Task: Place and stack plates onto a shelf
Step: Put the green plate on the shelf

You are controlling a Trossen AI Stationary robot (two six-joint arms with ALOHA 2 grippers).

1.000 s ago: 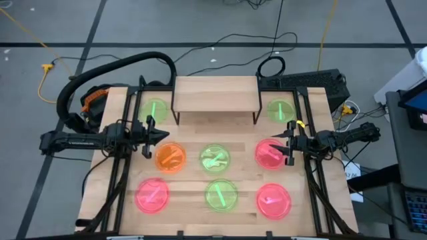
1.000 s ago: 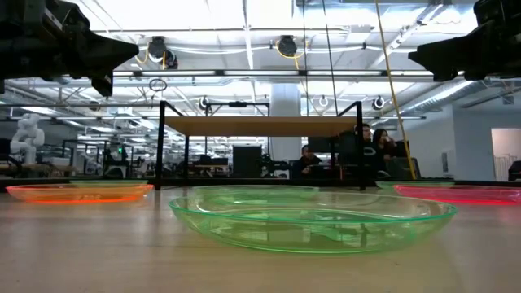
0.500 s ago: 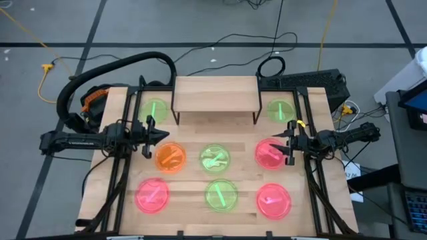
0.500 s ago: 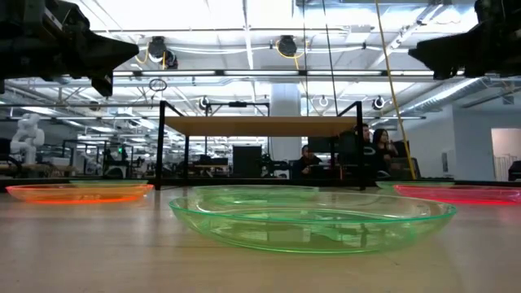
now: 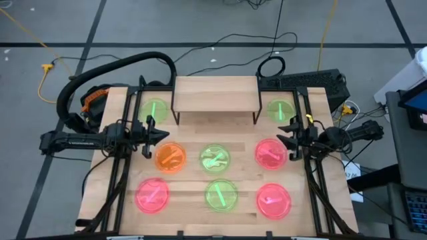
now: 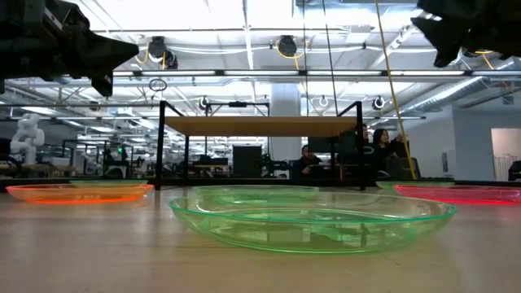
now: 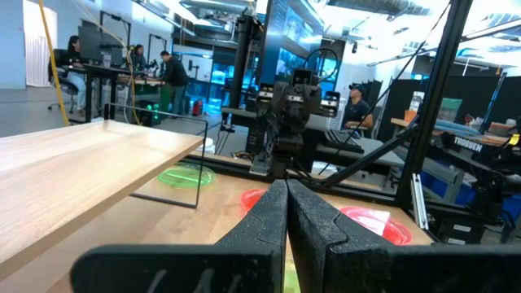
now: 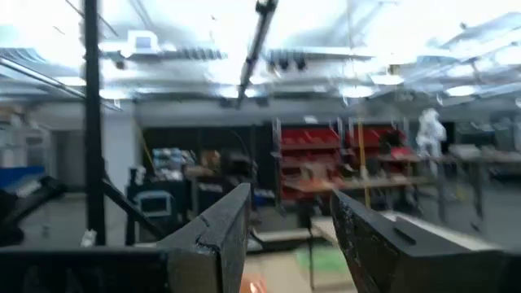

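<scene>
Eight plates: all lie flat on the wooden tabletop (image 5: 247, 183), none on the shelf (image 5: 215, 93).
Shelf: light-wood board on thin black legs at the far middle of the table, top bare.
Far row: a green plate (image 5: 154, 109) left of the shelf, another green plate (image 5: 280, 110) right of it — each beside a shelf leg.
Middle row: orange plate (image 5: 171, 157), centre green plate (image 5: 215, 158), pink plate (image 5: 270, 153), left to right, well apart.
Near row: near-left pink plate (image 5: 153, 196), near green plate (image 5: 221, 195), near-right pink plate (image 5: 273, 200).
Left gripper (image 5: 151, 135): at the table's left side, above the gap between the far-left green plate and the orange one; fingers (image 7: 269, 213) pressed together, holding nothing.
Right gripper (image 5: 285, 142): at the right edge of the middle-row pink plate, raised above it; fingers (image 8: 224, 224) spread with a clear gap, empty.
In the way: black frame rails run along both table sides under the arms; the shelf legs stand between the two far green plates.
Surface: pale wood planks.
Room: grey floor with dark lines, a thick black hose (image 5: 113, 67) looping past the far-left corner, thin cables beyond the far edge — the low view shows a bright ceiling and people (image 6: 383, 150) seated well behind the shelf.
</scene>
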